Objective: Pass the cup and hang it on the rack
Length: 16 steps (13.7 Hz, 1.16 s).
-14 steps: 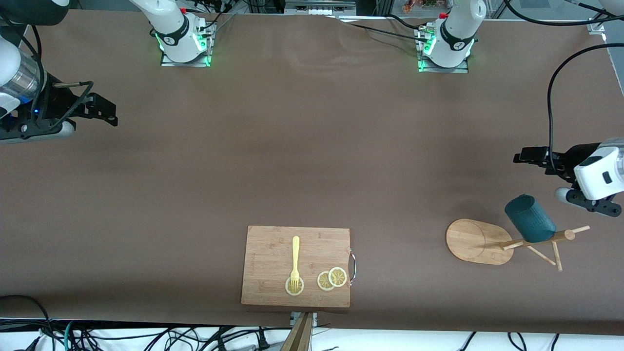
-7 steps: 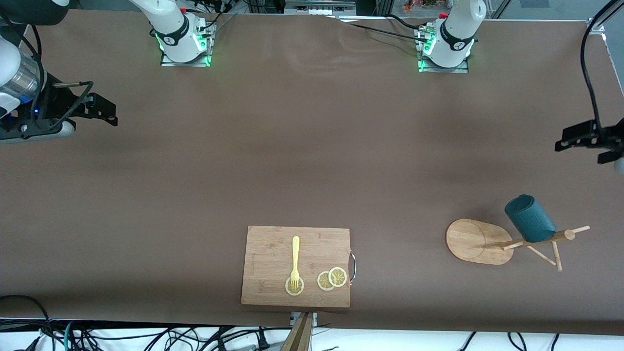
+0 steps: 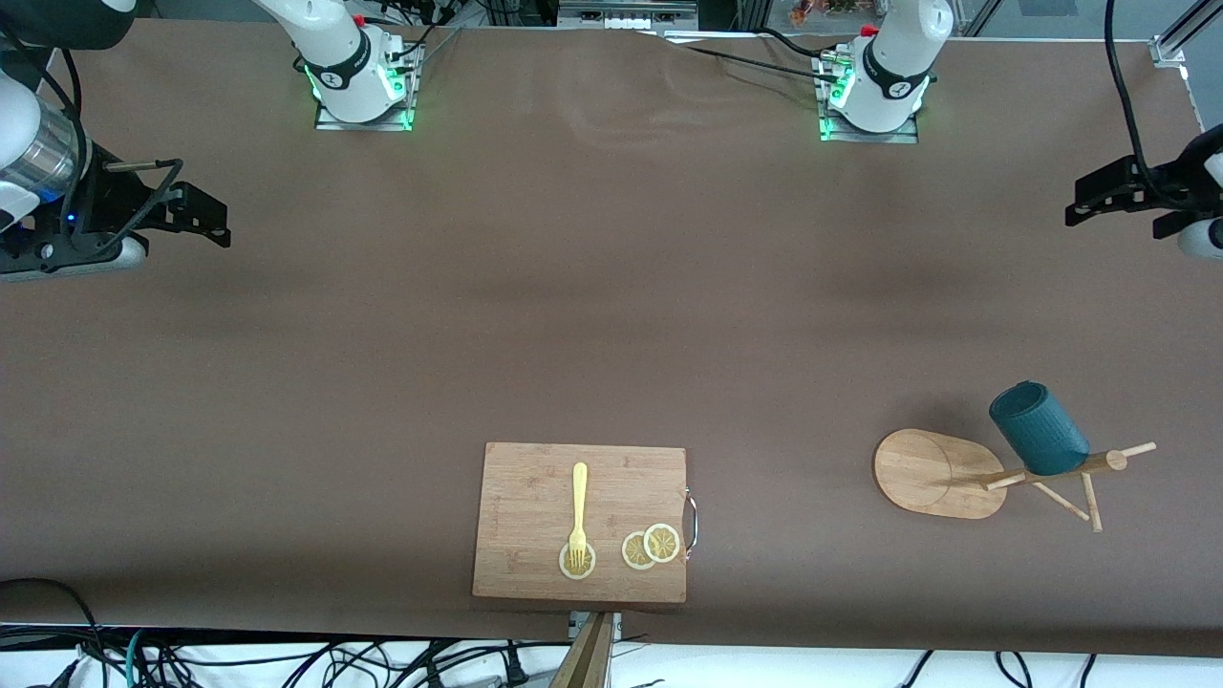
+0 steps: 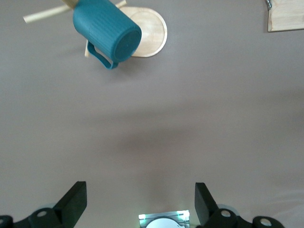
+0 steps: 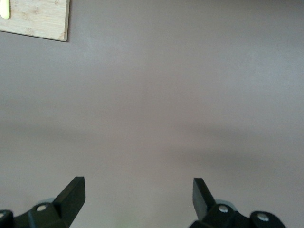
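The wide table under its brown cloth (image 3: 611, 315) fills nearly the whole front view. Low in the middle of the frame lies a rectangular bamboo cutting board (image 3: 535, 497) with a small metal handle; on it rest a pale yellow plastic fork (image 3: 578, 511) and three round lemon slices (image 3: 651, 547), one under the fork's tines. In the lower right of the frame stands the light bamboo mug rack (image 3: 932, 473) with its flat oval base, central post and thin pegs. The small dark teal ribbed cup (image 3: 1039, 429) sits on it with its mouth over a peg, tilted, its closed bottom facing the camera in the left wrist view.

At the right edge, in the upper part of the frame, the left gripper (image 3: 1113, 196) hovers over bare cloth, fingers spread wide, holding nothing. At the left edge, at a similar height, the right gripper (image 3: 196, 218) waits over bare cloth, fingers likewise apart and empty.
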Each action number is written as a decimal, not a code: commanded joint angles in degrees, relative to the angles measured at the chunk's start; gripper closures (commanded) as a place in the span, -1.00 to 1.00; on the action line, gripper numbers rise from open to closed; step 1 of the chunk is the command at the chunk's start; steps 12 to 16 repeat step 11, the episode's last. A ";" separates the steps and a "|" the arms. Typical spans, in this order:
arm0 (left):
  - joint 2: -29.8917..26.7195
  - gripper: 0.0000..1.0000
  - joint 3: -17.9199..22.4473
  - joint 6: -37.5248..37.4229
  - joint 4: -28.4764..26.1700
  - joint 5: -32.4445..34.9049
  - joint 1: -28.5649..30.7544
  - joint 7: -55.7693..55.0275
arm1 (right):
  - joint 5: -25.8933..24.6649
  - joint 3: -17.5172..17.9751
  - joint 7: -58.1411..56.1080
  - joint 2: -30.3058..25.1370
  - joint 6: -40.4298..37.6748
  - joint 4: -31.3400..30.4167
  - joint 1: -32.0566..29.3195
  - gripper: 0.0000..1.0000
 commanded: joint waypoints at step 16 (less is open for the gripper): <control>0.27 -1.00 -0.86 2.27 -1.61 -0.17 -1.25 -2.39 | -0.44 -0.37 -0.73 -0.96 -0.26 -0.49 0.49 -1.00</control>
